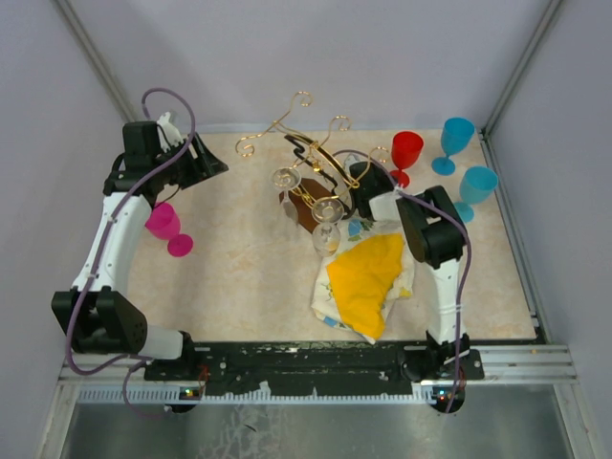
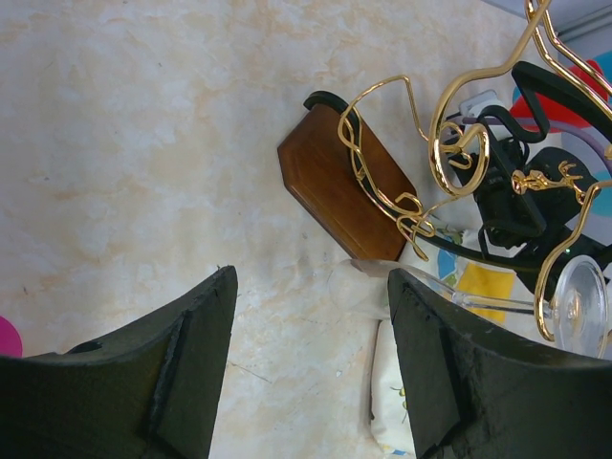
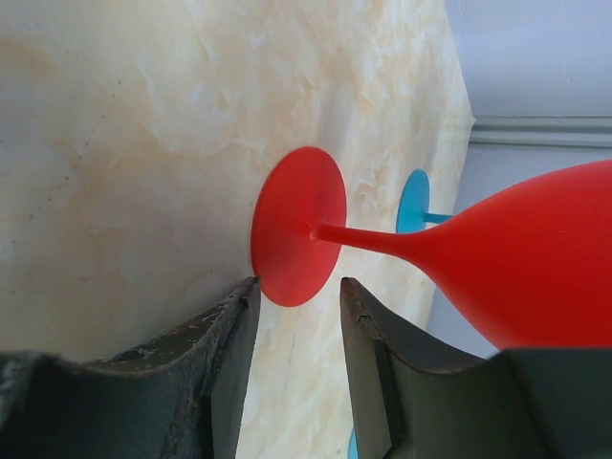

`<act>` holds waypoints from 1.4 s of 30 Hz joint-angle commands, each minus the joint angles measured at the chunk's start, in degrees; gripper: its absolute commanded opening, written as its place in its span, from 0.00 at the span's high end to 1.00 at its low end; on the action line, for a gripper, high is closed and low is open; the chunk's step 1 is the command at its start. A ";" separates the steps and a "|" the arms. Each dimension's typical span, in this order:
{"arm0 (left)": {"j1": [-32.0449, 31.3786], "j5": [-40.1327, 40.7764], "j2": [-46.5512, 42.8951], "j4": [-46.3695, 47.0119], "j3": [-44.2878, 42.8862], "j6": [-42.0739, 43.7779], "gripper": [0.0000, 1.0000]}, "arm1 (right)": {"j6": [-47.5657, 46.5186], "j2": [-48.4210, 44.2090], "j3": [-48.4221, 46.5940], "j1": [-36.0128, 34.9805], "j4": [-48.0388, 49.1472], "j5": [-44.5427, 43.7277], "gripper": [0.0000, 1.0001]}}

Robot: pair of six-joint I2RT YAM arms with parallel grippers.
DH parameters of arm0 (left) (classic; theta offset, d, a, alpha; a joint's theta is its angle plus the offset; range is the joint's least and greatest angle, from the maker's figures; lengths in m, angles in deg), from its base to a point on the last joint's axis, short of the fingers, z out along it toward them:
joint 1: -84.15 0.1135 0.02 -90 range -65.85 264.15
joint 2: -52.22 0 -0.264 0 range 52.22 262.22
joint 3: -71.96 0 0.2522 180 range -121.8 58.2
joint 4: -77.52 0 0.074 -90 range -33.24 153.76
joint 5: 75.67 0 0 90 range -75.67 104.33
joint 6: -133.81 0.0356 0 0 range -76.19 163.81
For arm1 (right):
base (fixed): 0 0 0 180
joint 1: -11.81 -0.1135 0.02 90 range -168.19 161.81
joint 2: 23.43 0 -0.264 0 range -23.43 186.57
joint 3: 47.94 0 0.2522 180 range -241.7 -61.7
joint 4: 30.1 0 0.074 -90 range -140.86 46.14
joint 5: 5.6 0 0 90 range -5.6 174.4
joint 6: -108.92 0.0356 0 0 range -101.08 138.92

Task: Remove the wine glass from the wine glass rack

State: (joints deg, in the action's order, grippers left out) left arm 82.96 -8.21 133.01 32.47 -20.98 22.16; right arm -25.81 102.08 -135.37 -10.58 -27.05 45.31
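Right hand released, red glass just ahead. Left hand released too, at the rack's 9 o'clock.

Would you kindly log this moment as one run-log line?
left gripper: open, empty | right gripper: open, at red glass | clear glasses: on wine glass rack

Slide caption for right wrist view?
Right gripper, jaws apart, faces the red glass standing on the marbled table.
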 commanded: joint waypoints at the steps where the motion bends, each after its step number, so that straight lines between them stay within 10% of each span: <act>1: 0.12 -0.44 -1.79 0.18 0.49 -0.01 0.30 | 6.74 0.16 -0.19 -1.16 -12.51 9.65 0.56; 11: 0.10 -0.21 -2.04 0.13 0.42 0.20 0.29 | 12.14 -1.71 -3.66 0.60 -23.15 18.42 0.40; 42: 0.05 -0.39 -0.73 -0.97 -2.56 0.62 0.29 | 17.13 4.77 -20.83 7.11 -47.86 32.47 0.35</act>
State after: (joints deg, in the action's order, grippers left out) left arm 82.96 -8.21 132.68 31.38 -21.42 22.20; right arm -10.31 102.28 -156.77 -3.52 -65.84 73.77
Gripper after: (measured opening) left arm 0.707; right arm 0.644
